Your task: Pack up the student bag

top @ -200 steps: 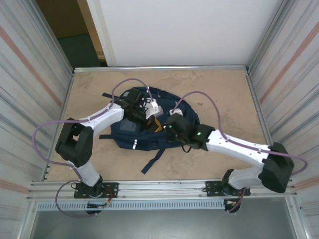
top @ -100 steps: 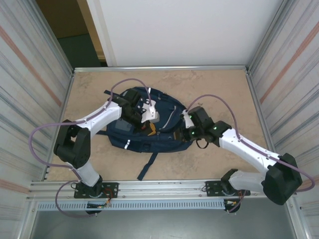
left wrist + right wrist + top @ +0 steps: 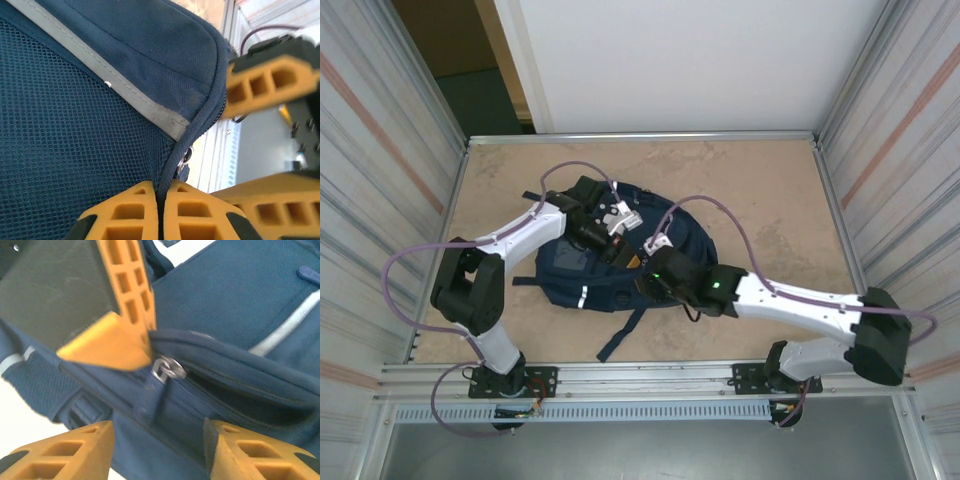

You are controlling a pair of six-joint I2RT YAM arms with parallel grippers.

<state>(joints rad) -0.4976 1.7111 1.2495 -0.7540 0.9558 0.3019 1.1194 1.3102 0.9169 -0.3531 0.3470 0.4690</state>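
Observation:
The student bag (image 3: 582,272), navy blue with white stripes, lies flat in the middle of the table. My left gripper (image 3: 621,246) is shut on the corded rim of its zip opening (image 3: 192,125); the cord runs between the orange fingertips (image 3: 135,200). My right gripper (image 3: 650,268) hovers right beside it, open, over the bag's front. In the right wrist view its gripper (image 3: 157,436) straddles a fabric tab under a metal zipper pull (image 3: 167,369), touching neither. The zip (image 3: 240,387) gapes slightly to the right of the pull.
A dark strap (image 3: 620,335) trails from the bag toward the near rail. Metal walls stand on the left and right of the table, and a plain white wall with a gap at its left stands behind it. Bare tabletop (image 3: 770,200) lies to the right of the bag and behind it.
My right gripper swung out to the right of the bag, then came back to its front beside the left gripper, opening its jaws. The bag shifted slightly. The left gripper kept its hold.

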